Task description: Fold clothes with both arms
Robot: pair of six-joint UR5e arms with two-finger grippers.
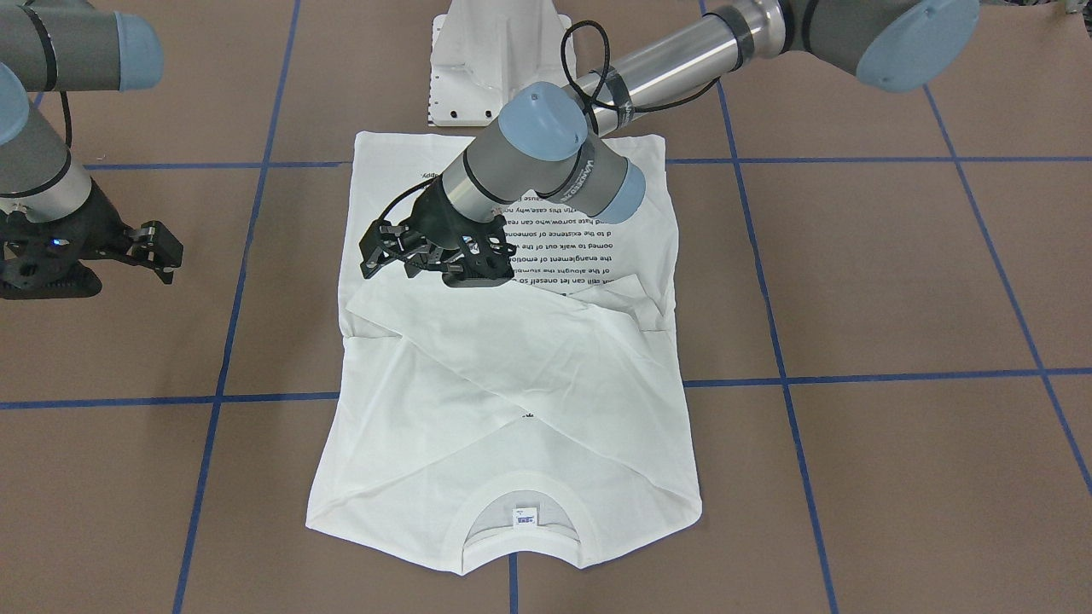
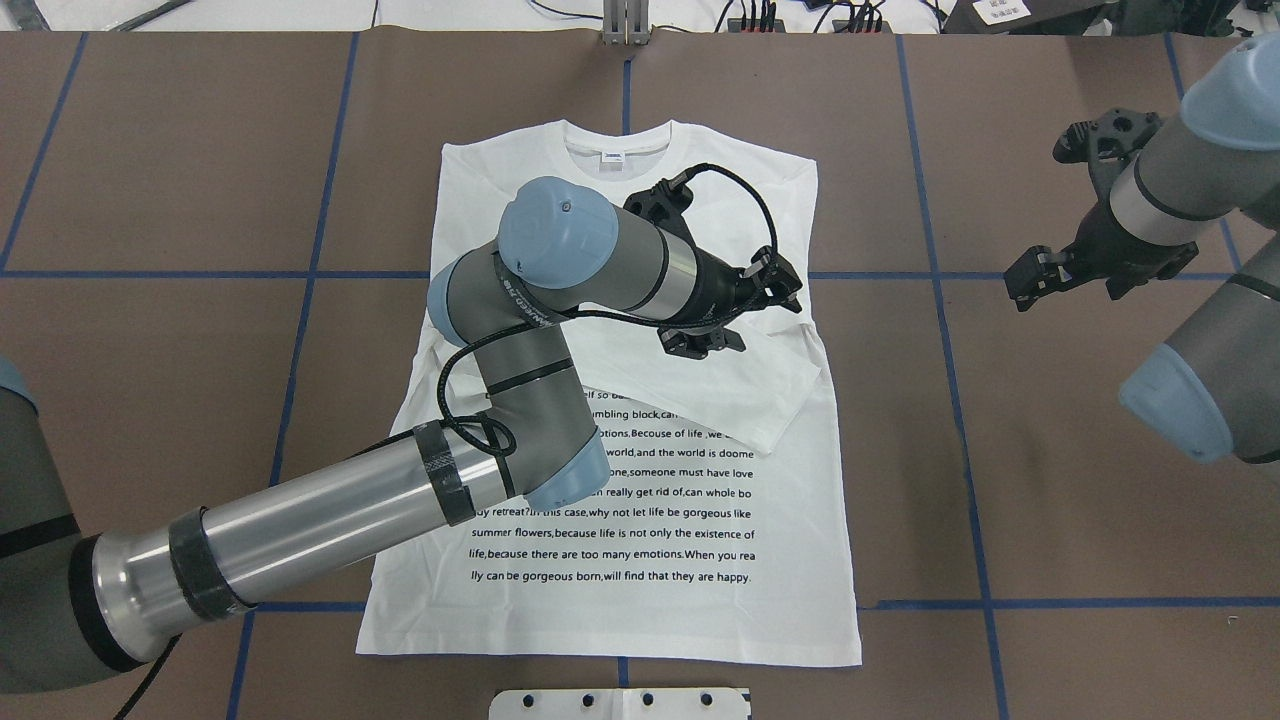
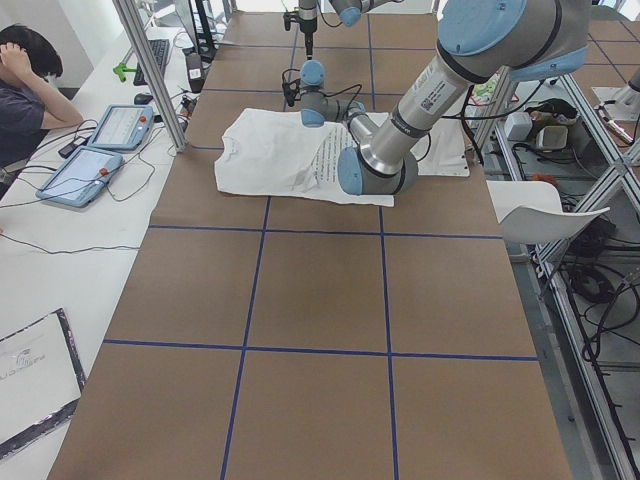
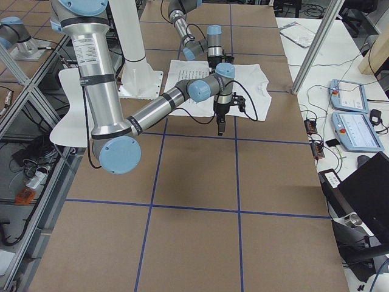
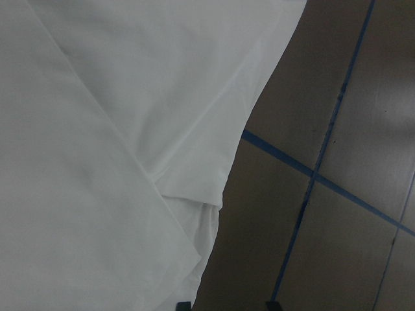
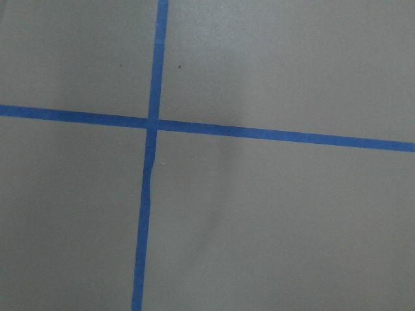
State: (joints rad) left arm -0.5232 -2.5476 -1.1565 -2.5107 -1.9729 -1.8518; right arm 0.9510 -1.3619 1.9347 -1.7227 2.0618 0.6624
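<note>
The white long-sleeved T-shirt [image 1: 512, 401] lies flat on the brown table, text side up [image 2: 650, 520]. Both sleeves are folded across the chest, and the collar [image 1: 520, 554] points away from the robot. My left gripper [image 2: 780, 285] hovers over the shirt's chest near its right edge [image 1: 384, 251], open and empty. In the left wrist view its two fingertips [image 5: 183, 304] stand apart above the folded cloth's edge. My right gripper [image 2: 1035, 272] hangs over bare table well right of the shirt [image 1: 162, 251], open and empty.
The white pedestal base [image 1: 478, 68] stands just behind the shirt's hem. Blue tape lines [image 6: 152, 123] grid the table cover. An operator [image 3: 25, 80] sits at a side bench with tablets [image 3: 85, 170] beyond the collar end.
</note>
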